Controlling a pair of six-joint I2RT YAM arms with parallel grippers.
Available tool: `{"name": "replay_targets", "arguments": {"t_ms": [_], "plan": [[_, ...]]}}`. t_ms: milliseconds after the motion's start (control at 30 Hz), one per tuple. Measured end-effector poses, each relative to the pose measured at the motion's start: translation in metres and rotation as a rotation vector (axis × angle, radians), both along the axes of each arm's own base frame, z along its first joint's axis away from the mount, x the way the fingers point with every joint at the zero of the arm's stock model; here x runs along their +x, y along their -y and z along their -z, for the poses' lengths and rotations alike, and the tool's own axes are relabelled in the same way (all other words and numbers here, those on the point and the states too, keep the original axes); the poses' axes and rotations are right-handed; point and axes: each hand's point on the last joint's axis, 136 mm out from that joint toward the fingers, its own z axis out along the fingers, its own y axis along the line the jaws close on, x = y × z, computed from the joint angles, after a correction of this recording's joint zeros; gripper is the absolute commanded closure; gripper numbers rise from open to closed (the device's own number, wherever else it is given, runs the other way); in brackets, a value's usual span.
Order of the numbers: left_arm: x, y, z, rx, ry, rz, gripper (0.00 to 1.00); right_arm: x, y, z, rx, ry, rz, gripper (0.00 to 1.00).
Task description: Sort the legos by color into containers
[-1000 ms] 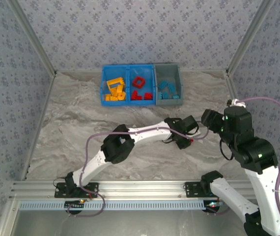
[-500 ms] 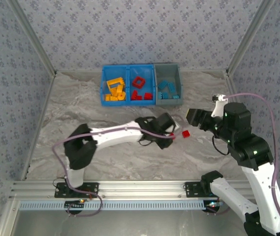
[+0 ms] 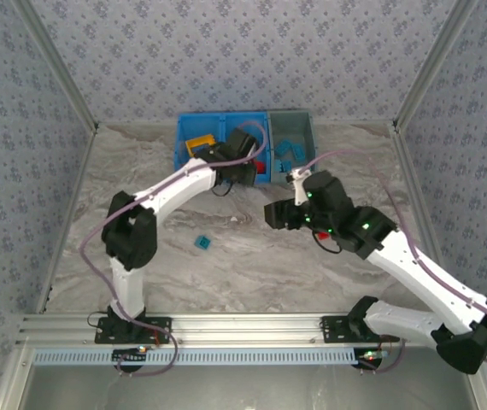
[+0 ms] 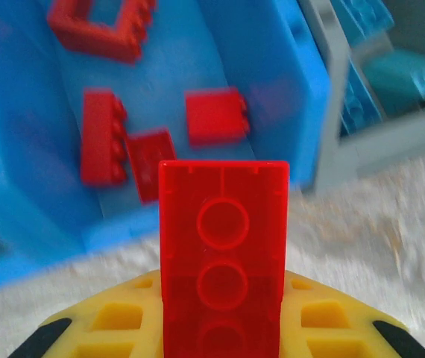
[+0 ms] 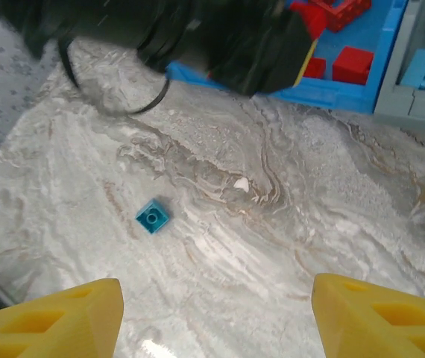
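Top view: the left gripper [image 3: 245, 162] hangs over the middle blue container [image 3: 242, 117], upper centre. A blue lego [image 3: 202, 243] lies on the counter [image 3: 141, 205].

Left wrist: it clamps a red lego [image 4: 224, 253] above that container's near wall. Dropped here, the lego could bounce out.

Right wrist: the right gripper [image 5: 212, 321] gapes empty.

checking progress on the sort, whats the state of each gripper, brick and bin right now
left gripper: shut on the red brick, by the middle blue bin
red brick: held, not yet dropped
right gripper: open, empty, above the table
blue brick: loose on the table, unsorted
left blue bin: holds yellow bricks
middle blue bin: holds red bricks
grey bin: holds blue bricks
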Motion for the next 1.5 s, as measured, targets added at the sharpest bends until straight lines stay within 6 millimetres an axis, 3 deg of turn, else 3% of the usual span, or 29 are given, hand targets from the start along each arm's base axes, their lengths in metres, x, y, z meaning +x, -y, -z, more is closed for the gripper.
{"name": "replay_targets", "arguments": {"t_ms": [200, 400, 600, 733, 833, 933, 1033, 1133, 1200, 1267, 1367, 1500], "plan": [[0.066, 0.009, 0.014, 0.030, 0.033, -0.089, 0.79, 0.014, -0.008, -0.006, -0.024, 0.105, 0.066, 0.30], [0.093, 0.004, 0.049, 0.063, -0.009, -0.139, 0.70, 0.021, -0.002, -0.012, -0.034, 0.147, 0.118, 0.30], [0.091, -0.005, 0.069, 0.088, -0.070, -0.155, 0.48, 0.021, 0.002, -0.008, -0.045, 0.147, 0.135, 0.30], [0.086, -0.001, 0.067, 0.086, -0.079, -0.137, 0.46, 0.021, 0.003, -0.006, -0.048, 0.147, 0.137, 0.30], [0.081, 0.004, 0.056, 0.072, -0.077, -0.123, 0.46, 0.021, 0.004, -0.007, -0.048, 0.148, 0.138, 0.30], [0.072, 0.007, 0.026, 0.043, -0.051, -0.113, 0.46, 0.020, 0.004, -0.005, -0.053, 0.145, 0.138, 0.30], [0.051, 0.001, -0.025, -0.004, -0.008, -0.121, 0.46, 0.019, 0.004, -0.001, -0.064, 0.134, 0.132, 0.30], [0.016, -0.019, -0.084, -0.076, 0.052, -0.144, 0.45, 0.014, -0.006, 0.012, -0.094, 0.110, 0.096, 0.28], [-0.017, -0.043, -0.125, -0.139, 0.106, -0.170, 0.43, 0.008, -0.022, 0.029, -0.134, 0.082, 0.040, 0.26], [-0.053, -0.072, -0.152, -0.193, 0.146, -0.196, 0.41, 0.000, -0.041, 0.050, -0.183, 0.049, -0.028, 0.25], [-0.105, -0.113, -0.164, -0.258, 0.177, -0.222, 0.34, -0.014, -0.069, 0.089, -0.263, -0.014, -0.141, 0.22], [-0.159, -0.156, -0.133, -0.236, 0.116, -0.235, 0.30, -0.029, -0.102, 0.138, -0.349, -0.107, -0.281, 0.21]]}}
